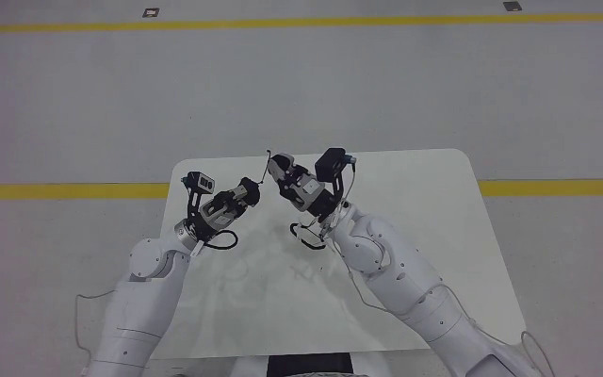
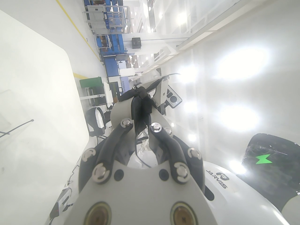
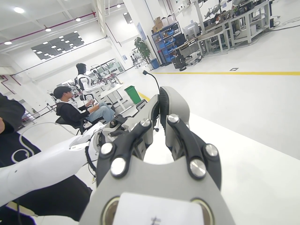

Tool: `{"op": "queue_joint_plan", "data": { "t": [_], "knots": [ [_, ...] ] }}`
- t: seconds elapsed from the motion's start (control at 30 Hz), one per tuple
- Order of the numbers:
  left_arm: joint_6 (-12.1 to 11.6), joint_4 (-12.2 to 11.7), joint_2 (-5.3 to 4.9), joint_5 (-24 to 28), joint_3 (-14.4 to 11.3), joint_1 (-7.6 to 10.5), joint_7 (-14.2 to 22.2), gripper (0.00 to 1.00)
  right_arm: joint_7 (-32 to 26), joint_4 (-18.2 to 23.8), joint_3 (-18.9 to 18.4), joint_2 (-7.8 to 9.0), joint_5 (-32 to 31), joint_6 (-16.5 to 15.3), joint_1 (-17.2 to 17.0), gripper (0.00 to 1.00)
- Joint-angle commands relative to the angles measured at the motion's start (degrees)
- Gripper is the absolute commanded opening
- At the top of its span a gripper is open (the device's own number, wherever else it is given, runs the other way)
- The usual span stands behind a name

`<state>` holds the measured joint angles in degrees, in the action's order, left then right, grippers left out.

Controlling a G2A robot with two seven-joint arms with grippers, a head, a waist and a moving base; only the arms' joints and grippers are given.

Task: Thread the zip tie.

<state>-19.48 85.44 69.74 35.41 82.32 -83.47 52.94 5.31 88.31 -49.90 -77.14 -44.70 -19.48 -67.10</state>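
Zip tie (image 3: 145, 72) partly hidden inside right tool (image 3: 160, 94)

I see printed lettering (image 2: 216, 178) on a white casing (image 2: 234, 202) and a green lightning-bolt sign (image 2: 263, 159) on a black panel (image 2: 276, 183). One square floor marker (image 1: 151, 12) lies at eleven o'clock, another marker (image 1: 512, 6) at one o'clock.

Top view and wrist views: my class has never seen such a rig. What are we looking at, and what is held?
This is a two-armed robot at a white table. The top view looks down from above its arms; each wrist view looks along one arm's own gripper. The right gripper is shut on a thin black zip tie, whose head sticks up past the fingertips. The left gripper, close beside it, is shut too; what it pinches is hard to tell. Another black tie seems to lie on the table.
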Motion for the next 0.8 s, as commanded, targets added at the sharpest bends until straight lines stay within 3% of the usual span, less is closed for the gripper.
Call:
{"op": "queue_joint_plan", "data": {
  "t": [0.0, 0.77],
  "knots": [
    [0.0, 0.0, 0.0, 0.0, 0.0, 0.0, 0.0, 0.0, 0.1, 0.1, -0.1, 0.02, 0.0, 0.0, 0.0, 0.0],
    [0.0, 0.0, 0.0, 0.0, 0.0, 0.0, 0.0, 0.0, -1.1, 0.6, 0.1, 0.58, 0.9, 0.0, 0.2, 0.0]
  ]
}}
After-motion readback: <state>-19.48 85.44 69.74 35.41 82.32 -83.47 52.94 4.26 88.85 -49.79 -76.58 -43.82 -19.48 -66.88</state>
